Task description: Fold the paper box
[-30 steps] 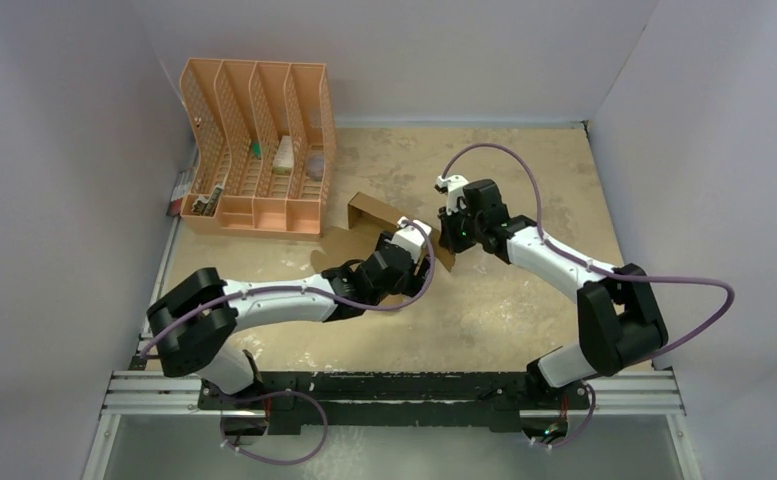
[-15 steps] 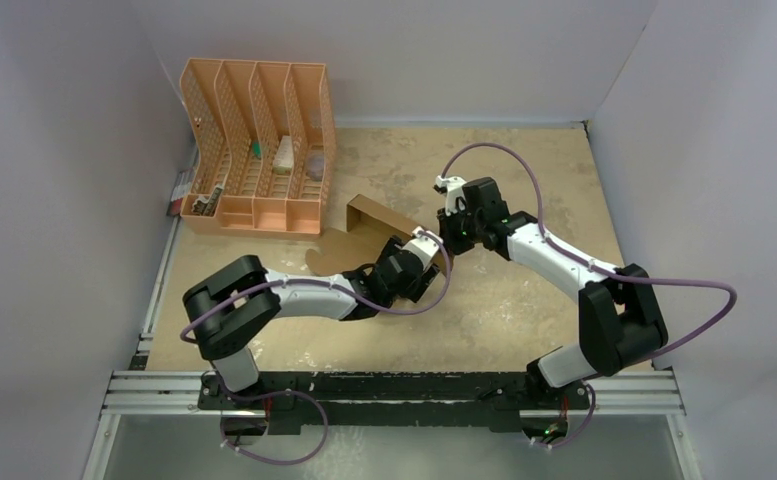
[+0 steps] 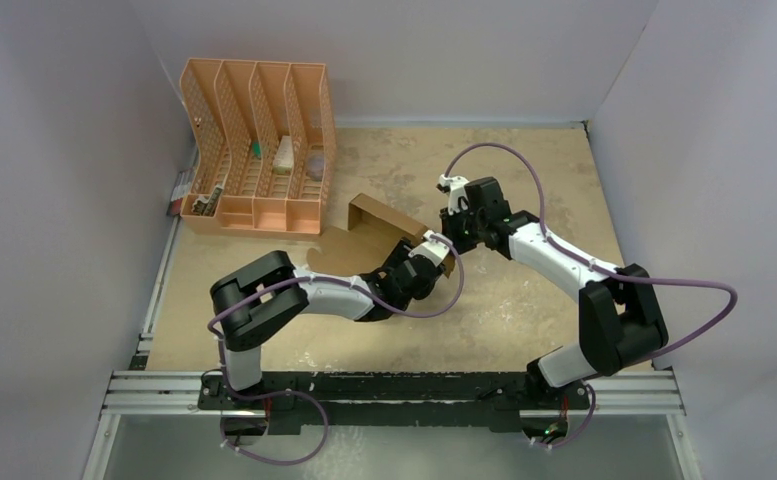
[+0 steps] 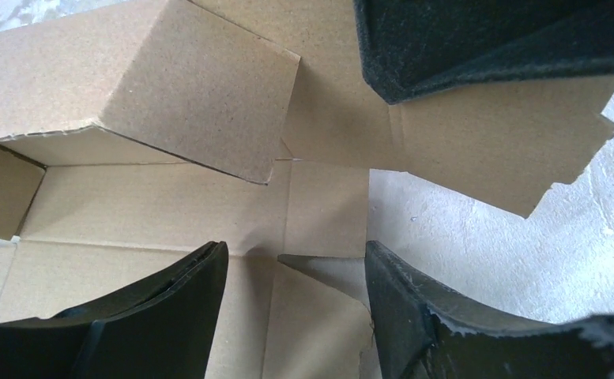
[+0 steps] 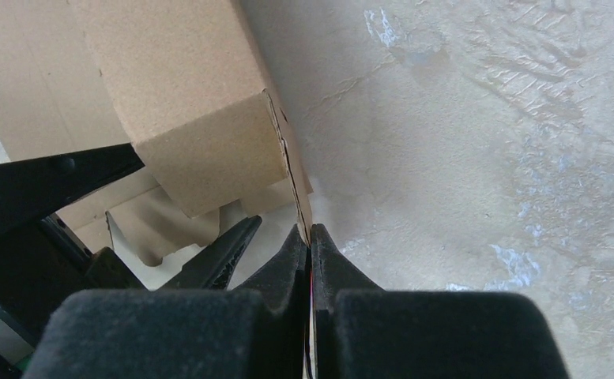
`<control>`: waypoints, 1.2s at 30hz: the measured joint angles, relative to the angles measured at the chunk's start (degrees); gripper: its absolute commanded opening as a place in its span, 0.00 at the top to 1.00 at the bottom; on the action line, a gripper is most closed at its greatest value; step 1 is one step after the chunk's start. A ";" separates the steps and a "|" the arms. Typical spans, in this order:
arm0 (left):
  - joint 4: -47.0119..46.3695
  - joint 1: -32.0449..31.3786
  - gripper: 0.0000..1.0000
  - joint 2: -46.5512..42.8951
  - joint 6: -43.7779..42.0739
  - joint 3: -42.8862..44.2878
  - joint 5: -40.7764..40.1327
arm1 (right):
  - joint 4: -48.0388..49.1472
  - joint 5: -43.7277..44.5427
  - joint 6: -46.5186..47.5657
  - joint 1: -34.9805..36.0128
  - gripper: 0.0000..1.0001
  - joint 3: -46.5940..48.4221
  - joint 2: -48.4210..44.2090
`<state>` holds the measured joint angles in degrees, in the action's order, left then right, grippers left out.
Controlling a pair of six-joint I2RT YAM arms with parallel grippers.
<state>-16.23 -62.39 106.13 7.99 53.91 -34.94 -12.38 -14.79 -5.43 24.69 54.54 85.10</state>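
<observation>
The paper box (image 3: pixel 372 228) is brown cardboard, partly folded, with one wall raised at its far end and flaps lying flat on the table. My right gripper (image 3: pixel 452 240) is at the box's right end, shut on the thin edge of an upright flap (image 5: pixel 297 185); its tips (image 5: pixel 310 239) pinch the sheet. My left gripper (image 3: pixel 429 262) is just in front of it, over the box's right corner. In the left wrist view its jaws stand open (image 4: pixel 295 264) above the flat panel (image 4: pixel 161 205) and hold nothing. The right gripper's black body (image 4: pixel 477 39) shows at the top of that view.
An orange slotted file organiser (image 3: pixel 259 145) stands at the back left, close to the box's left end, with small items in it. White walls enclose the table on three sides. Bare mottled table (image 3: pixel 524 310) lies to the right of and in front of the box.
My left arm has moved down and slightly right, bringing its gripper close under the right gripper at the box's right end. The right gripper has barely moved and keeps its hold.
</observation>
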 measured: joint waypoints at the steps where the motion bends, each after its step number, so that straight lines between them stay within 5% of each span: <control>1: -0.04 0.00 0.41 0.04 0.04 0.00 -0.37 | 0.02 0.00 0.02 0.00 1.00 0.00 0.00; 21: -6.99 -0.68 0.67 -1.38 3.43 -5.81 -3.15 | 0.37 0.46 0.44 0.76 1.00 0.11 -0.11; 36: -11.02 -0.57 0.68 -7.54 3.69 -10.51 -4.74 | -2.34 2.01 2.64 0.87 1.00 1.79 -0.02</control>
<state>-27.24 -62.96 98.59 11.68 43.40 -39.68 -14.72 -12.78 -2.79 25.56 56.34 85.08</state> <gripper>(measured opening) 0.315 0.009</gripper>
